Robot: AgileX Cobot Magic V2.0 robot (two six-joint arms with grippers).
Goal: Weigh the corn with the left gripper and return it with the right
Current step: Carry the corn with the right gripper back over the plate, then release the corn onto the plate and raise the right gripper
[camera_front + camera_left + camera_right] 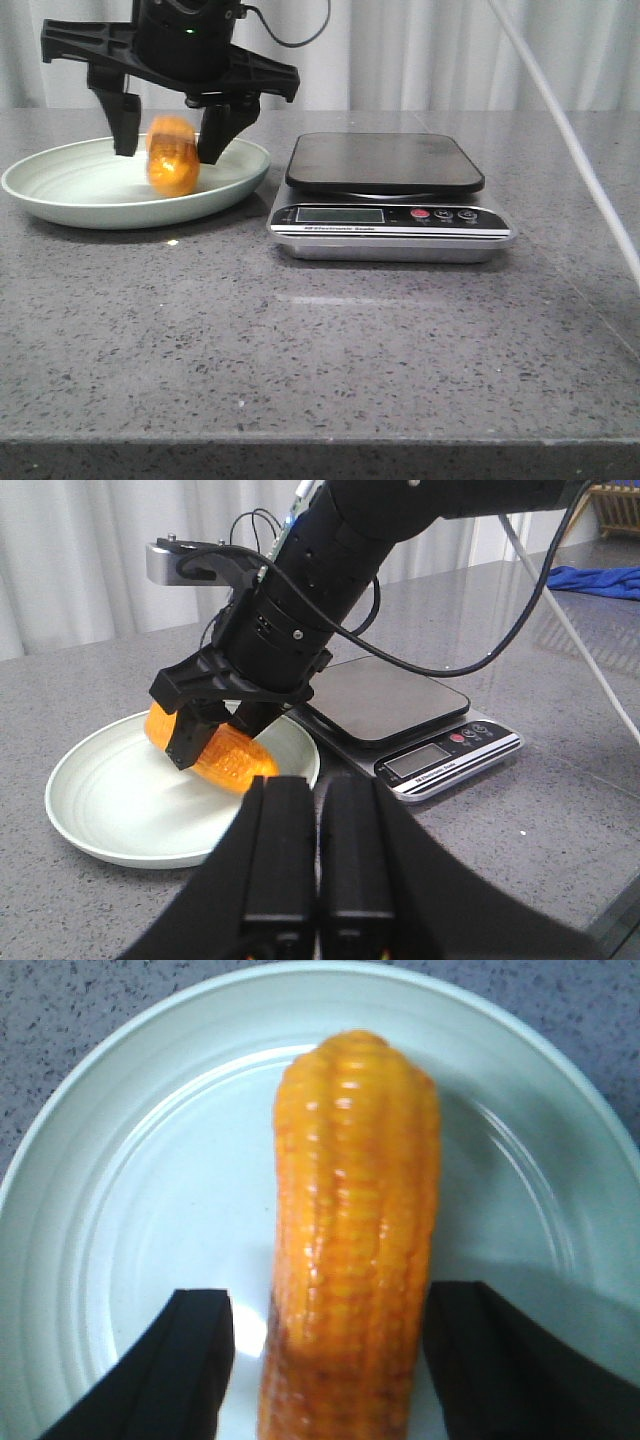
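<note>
Corn is in over the pale green plate, lying between the right gripper's spread fingers, which don't look clamped on it. Left gripper fingers are pressed together, holding nothing. Kitchen scale sits beside the plate on the grey speckled bench, with a white curtain behind.

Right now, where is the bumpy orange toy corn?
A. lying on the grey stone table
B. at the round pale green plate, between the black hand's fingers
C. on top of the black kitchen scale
B: the bumpy orange toy corn is at the round pale green plate, between the two black fingers of the right hand, not on the black kitchen scale.
</note>
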